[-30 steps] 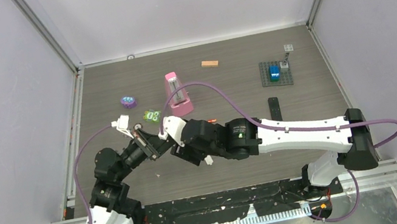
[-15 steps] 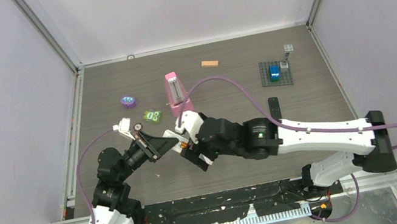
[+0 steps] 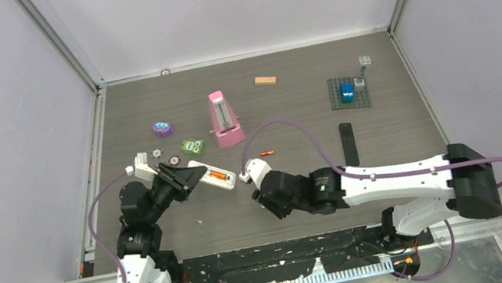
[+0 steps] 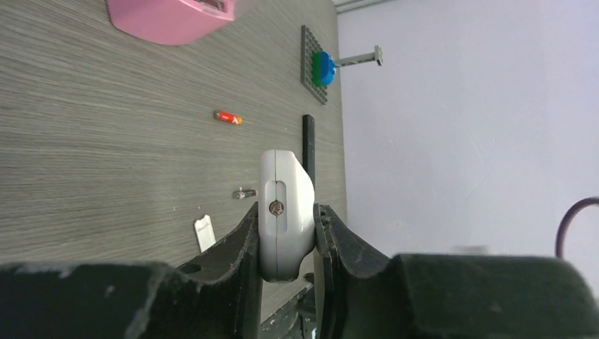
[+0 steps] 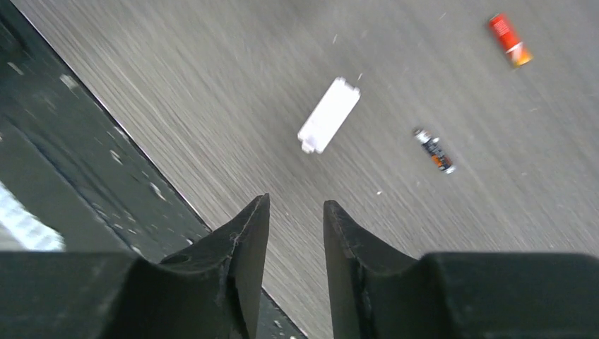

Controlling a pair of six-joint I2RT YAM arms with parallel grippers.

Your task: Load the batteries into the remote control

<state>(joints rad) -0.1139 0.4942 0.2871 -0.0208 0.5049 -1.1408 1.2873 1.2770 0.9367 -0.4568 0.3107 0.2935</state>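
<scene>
My left gripper [image 3: 183, 178] is shut on a white remote control [image 3: 212, 176], which it holds off the table. An orange battery [image 3: 218, 174] lies in the remote's open compartment. In the left wrist view the remote control [image 4: 286, 205] is pinched edge-on between the fingers of the left gripper [image 4: 286, 220]. A red battery [image 3: 266, 153] lies loose on the table, and the red battery [image 5: 510, 39] also shows in the right wrist view beside a small dark battery [image 5: 434, 150]. My right gripper [image 5: 297, 212] hangs open and empty over the near table, right of the remote.
A white battery cover [image 5: 328, 114] lies on the table by the near edge. A black remote [image 3: 348, 141] lies to the right. Behind stand a pink metronome [image 3: 224, 119], a purple toy [image 3: 162, 129], a green toy [image 3: 193, 146], a wooden block [image 3: 265, 80] and a grey baseplate [image 3: 338, 101].
My right gripper has drawn back from the remote toward the near edge and now holds nothing. The left gripper has shifted the remote slightly left, with an orange battery showing in it.
</scene>
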